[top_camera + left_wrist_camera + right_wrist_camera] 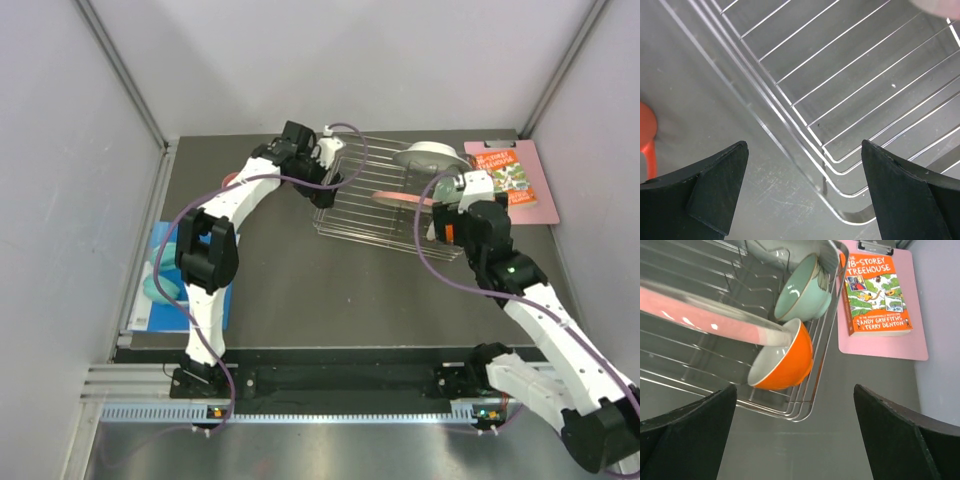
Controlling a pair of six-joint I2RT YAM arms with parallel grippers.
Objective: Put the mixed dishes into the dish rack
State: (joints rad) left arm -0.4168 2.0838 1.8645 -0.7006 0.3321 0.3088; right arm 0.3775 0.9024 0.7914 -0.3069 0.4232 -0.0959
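Note:
The chrome wire dish rack [365,205] sits at the table's middle back. A pink plate [400,198] stands on edge in it, also in the right wrist view [705,315]. An orange bowl [785,360] and a mint-green bowl [802,290] lie tilted in the rack's right end. A pale grey-white plate [430,155] is at the rack's far right corner. My left gripper [325,150] is open and empty over the rack's left side [840,165]. My right gripper [450,205] is open and empty just right of the rack. An orange cup [646,130] shows partly at the left. The pink cup is not in view.
An orange book [508,175] lies on a pink clipboard [540,205] at the back right. Teal headphones [160,280] rest on a blue book [200,310] at the left edge. Grey walls close in both sides.

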